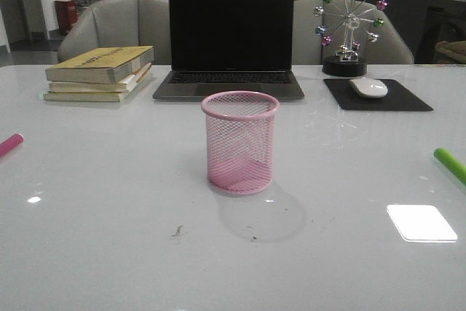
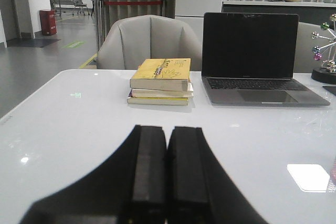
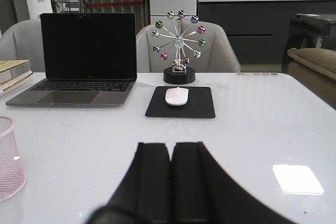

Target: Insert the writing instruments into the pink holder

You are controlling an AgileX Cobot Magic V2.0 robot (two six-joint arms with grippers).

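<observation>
Left pincer (image 2: 167,182): clenched, nothing grasped.
Right pincer (image 3: 170,182): clenched, nothing grasped.
Pink cup (image 1: 240,142): stood upright between both pincers, apart.
Pink marker (image 1: 10,144): laid at the left pincer's side.
Green marker (image 1: 451,164): laid at the right pincer's side.

Lighting: even, moderately bright indoor light from overhead. Glare: a white rectangular reflection on the glossy table (image 1: 109,202) at front right, seen in all three views; smaller specks near the pink holder (image 1: 240,142). Shadows: soft, round shadow falling forward-right of the holder. Focus: front view slightly soft and grainy; wrist views sharp at distance, the dark left gripper (image 2: 167,182) and right gripper (image 3: 170,182) blurred close up.
</observation>
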